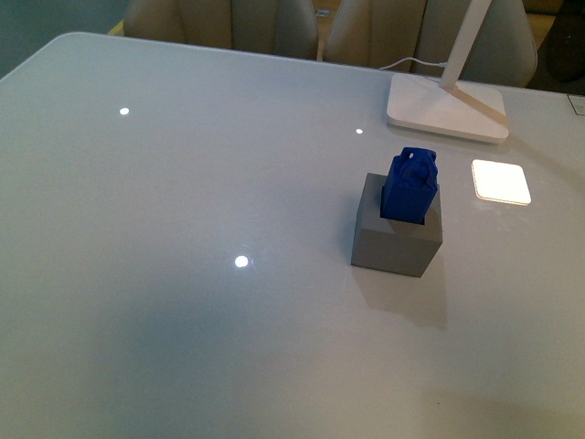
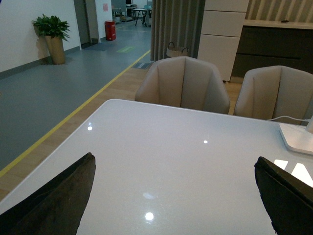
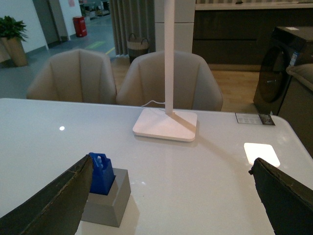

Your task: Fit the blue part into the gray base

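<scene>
The gray base is a matte cube on the white table, right of centre in the front view. The blue part stands upright in the square hole in its top, its upper half sticking out. Both also show in the right wrist view, the base and the blue part, beside one finger. My right gripper is open and empty, held above the table and apart from the cube. My left gripper is open and empty over bare table. Neither arm shows in the front view.
A white lamp foot with its slanted stem and cable stands behind the base, also in the right wrist view. Beige chairs line the table's far edge. A bright light patch lies right of the base.
</scene>
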